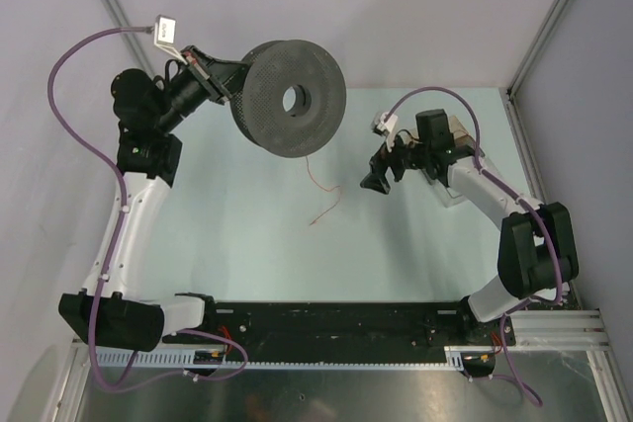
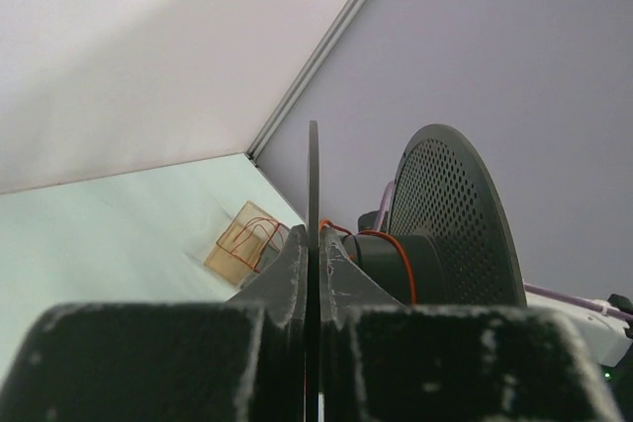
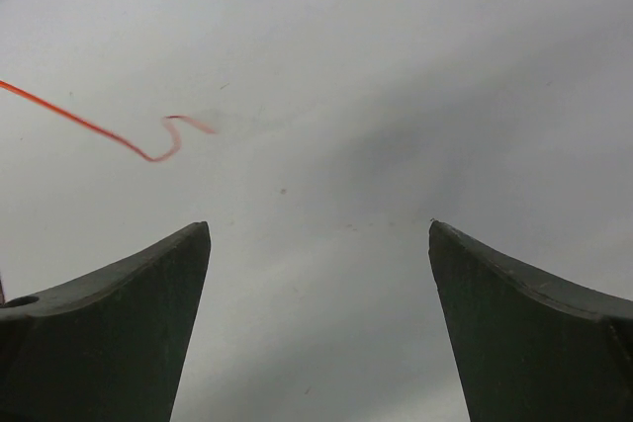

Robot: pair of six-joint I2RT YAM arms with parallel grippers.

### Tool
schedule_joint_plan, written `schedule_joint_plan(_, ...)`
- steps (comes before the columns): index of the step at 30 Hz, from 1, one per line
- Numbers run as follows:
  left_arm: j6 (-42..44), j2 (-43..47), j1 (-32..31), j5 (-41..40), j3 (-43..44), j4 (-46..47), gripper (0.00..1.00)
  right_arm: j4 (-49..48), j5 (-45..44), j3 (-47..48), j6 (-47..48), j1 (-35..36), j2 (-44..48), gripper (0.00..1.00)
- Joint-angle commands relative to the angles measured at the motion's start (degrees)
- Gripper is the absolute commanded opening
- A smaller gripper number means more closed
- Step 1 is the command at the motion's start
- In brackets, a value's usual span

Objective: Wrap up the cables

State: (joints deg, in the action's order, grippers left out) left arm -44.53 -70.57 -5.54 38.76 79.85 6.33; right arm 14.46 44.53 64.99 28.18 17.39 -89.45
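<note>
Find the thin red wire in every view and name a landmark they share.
Top external: the wire hangs from under the spool over the table, centre.
Left wrist: wire wound round the spool's hub, right of centre.
Right wrist: wire at upper left, curled end, above the open right gripper.
Landmark: the spool, in top and left wrist views only.

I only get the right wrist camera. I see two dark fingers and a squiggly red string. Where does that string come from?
Observer: The cable hangs from a dark spool held above the table. Its loose end dangles above the tabletop.
Operator: Who's holding the spool?
Observer: The left gripper, shut on the edge of one flange.
Operator: Is any string wound on it?
Observer: Yes, a few red turns circle the hub.
</note>
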Motion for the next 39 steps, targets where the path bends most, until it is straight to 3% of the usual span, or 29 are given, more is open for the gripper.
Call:
schedule_joint_plan(1, -4.37, 1.17, 0.41, -2.23, 3.27, 4.73, 0.0, -2.43, -0.29, -3.39, -5.58, 0.0, 1.94, 0.96)
schedule_joint_plan(7, -7.72, 1.63, 0.35, -8.08, -0.65, 4.72, 0.0, -12.2, -7.9, -9.36, -21.78, 1.12, 3.13, 0.98)
schedule_joint_plan(17, -8.94, 1.98, 0.43, -15.21, -6.84, 4.22, 0.0, -29.35, -11.83, -10.85, -30.24, 4.38, -2.23, 0.99)
schedule_joint_plan(23, -8.23, 1.18, 0.42, -22.25, -6.68, -1.42, 0.0, -36.34, -20.54, -10.85, -39.11, 10.84, -5.6, 0.99)
schedule_joint_plan(27, -8.6, 0.55, 0.52, -23.69, -7.3, -2.15, 0.0, -39.97, -30.94, -10.54, -44.3, 15.33, -8.26, 0.99)
schedule_joint_plan(39, -12.26, -2.89, 1.54, -26.06, -8.59, -2.2, 0.0, -41.74, -40.89, -4.36, -55.97, 15.91, -18.69, 0.88)
